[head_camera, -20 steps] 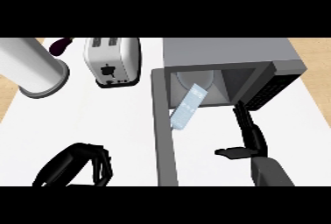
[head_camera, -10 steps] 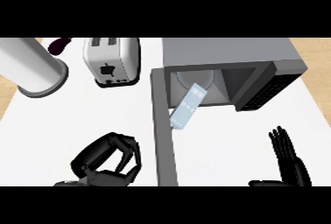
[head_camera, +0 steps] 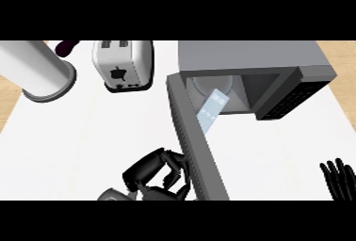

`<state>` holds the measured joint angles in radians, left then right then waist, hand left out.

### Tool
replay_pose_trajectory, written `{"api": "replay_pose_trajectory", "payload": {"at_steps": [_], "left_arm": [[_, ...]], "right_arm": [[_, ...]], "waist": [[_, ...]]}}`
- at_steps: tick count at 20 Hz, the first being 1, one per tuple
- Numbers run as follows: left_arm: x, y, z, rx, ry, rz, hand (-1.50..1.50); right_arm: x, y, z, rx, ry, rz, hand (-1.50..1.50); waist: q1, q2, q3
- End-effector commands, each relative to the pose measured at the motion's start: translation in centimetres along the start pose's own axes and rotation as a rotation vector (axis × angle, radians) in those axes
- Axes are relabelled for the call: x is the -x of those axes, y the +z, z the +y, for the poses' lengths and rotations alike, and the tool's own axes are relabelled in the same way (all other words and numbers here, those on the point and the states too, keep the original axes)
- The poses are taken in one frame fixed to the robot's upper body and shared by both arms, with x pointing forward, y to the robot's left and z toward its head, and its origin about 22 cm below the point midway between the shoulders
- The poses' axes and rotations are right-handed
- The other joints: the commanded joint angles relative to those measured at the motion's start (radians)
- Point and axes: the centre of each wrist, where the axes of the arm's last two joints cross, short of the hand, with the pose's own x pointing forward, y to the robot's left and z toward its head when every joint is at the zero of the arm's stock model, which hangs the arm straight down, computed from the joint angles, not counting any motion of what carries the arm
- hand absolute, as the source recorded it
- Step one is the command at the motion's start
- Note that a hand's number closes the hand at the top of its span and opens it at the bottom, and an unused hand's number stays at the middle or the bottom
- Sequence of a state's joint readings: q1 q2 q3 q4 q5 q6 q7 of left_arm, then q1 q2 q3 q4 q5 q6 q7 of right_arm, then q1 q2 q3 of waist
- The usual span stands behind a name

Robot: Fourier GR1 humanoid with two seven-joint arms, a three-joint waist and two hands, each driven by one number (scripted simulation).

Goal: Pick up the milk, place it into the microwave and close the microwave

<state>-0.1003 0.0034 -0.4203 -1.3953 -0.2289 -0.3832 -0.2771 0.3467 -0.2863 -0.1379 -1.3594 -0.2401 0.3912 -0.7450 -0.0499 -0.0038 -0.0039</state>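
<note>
The milk carton [head_camera: 214,109], pale blue and white, lies tilted at the mouth of the grey microwave [head_camera: 257,61], half over its sill. The microwave door [head_camera: 197,146] stands wide open, swung out toward me. My left hand [head_camera: 156,173] sits just left of the door's outer face, fingers curled, holding nothing, its fingertips close to or touching the door. My right hand [head_camera: 338,181] shows at the lower right edge with straight fingers pointing up, well away from the microwave.
A white toaster [head_camera: 124,63] stands at the back left of the white counter [head_camera: 83,136]. A large pale cylinder [head_camera: 33,70] stands further left, with a dark purple object [head_camera: 66,46] behind it.
My right hand has drawn back from the microwave opening to the lower right edge. My left hand has moved right and up, against the open door. The milk carton has stayed put.
</note>
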Motion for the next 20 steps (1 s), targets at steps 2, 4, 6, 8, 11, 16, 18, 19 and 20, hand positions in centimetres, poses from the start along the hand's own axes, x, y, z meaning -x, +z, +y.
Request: {"api": "replay_pose_trajectory", "payload": {"at_steps": [2, 4, 6, 8, 11, 16, 18, 19, 20], "left_arm": [[0.8, -2.1, -5.4, 0.092, 0.015, 0.058, 1.50], [1.4, -3.0, -7.0, 0.075, 0.016, 0.075, 1.50], [-0.1, -3.8, -8.5, 0.076, 0.019, 0.062, 1.50], [-0.2, -4.8, -8.9, 0.084, -0.009, 0.073, 1.50], [0.3, -4.9, -10.5, 0.043, -0.018, 0.069, 1.50], [-2.4, -7.8, -9.5, -0.037, -0.062, 0.030, 1.50], [-2.5, -8.3, -9.3, -0.079, -0.055, 0.031, 1.50], [-2.0, -8.4, -9.0, -0.095, -0.086, 0.030, 1.50], [-2.1, -8.8, -8.9, -0.102, -0.106, 0.035, 1.50]], "right_arm": [[-3.8, -0.2, 0.8, -0.130, -0.107, -0.071, -1.50], [-4.0, 1.2, 1.6, -0.123, -0.118, -0.084, -1.50], [-6.3, -0.2, 1.5, -0.169, -0.127, -0.094, -1.50], [-7.4, -0.8, 1.8, -0.224, -0.147, -0.102, -1.50], [-9.1, -2.1, 2.7, -0.252, -0.149, -0.116, -1.50], [-10.6, -3.2, 3.5, -0.337, -0.146, -0.131, -1.50], [-10.7, -3.4, 3.9, -0.330, -0.147, -0.120, -1.50], [-11.4, -3.5, 4.2, -0.376, -0.156, -0.122, -1.50], [-11.8, -3.6, 5.4, -0.382, -0.164, -0.119, -1.50]], "waist": [[-0.003, 0.003, 0.000], [-0.016, 0.006, 0.001], [-0.011, 0.005, 0.000], [-0.023, 0.007, 0.000], [-0.028, 0.010, -0.001], [-0.064, 0.016, -0.001], [-0.064, 0.019, 0.000], [-0.084, 0.022, -0.002], [-0.087, 0.022, -0.003]]}}
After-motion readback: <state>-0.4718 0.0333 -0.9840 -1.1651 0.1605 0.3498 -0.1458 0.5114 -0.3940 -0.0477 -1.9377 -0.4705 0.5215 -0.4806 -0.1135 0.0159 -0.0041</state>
